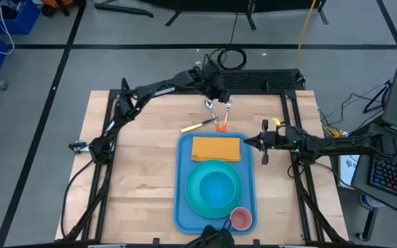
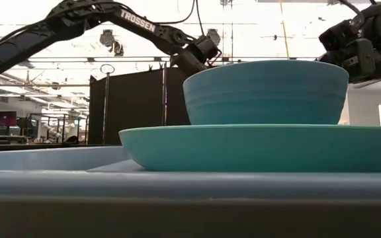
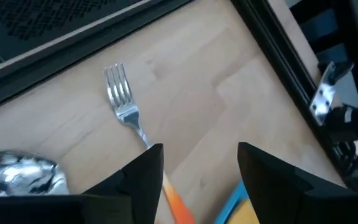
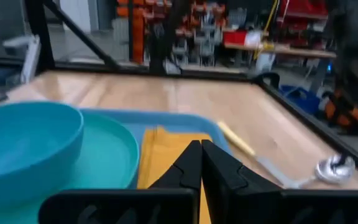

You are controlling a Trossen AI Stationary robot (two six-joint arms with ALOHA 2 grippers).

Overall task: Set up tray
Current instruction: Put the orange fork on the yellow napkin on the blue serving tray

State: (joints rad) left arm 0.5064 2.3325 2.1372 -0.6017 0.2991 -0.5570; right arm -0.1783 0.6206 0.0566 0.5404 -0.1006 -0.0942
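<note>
At the near edge of the table (image 1: 136, 207) a small pink cup (image 1: 240, 218) stood in the near right corner of the tray (image 1: 182, 200), which lay lengthwise near to far, a little right of the table's middle. Just beyond the cup a blue bowl (image 1: 216, 189) sat on a round turquoise plate (image 1: 196, 196), and beyond that a folded yellow napkin (image 1: 216, 148) lay across the tray's far end.

The right gripper (image 1: 265, 143) waited just off the tray's far right side, level with the napkin, its fingers pressed together and holding nothing.

Past the tray's far rim lay the cutlery: an orange-handled fork (image 3: 120, 99), an orange-handled spoon and a yellow-handled knife (image 1: 197, 126). The knife lay at a slant, its handle pointing left and nearward. The fork's long axis ran near to far, tines away from the tray and handle end close to the rim.

The left gripper (image 1: 219, 106) hung over the fork, fingers (image 3: 143, 177) spread moderately and empty, one on each side of the handle's line. In the left wrist view the handle passed between them, with the tines farther out. The left arm was plainly the nearer one to the fork, and the gap lay across the handle, so a descent and a close on the orange part looked like the likely next move. The height left above the wood was still considerable.
</note>
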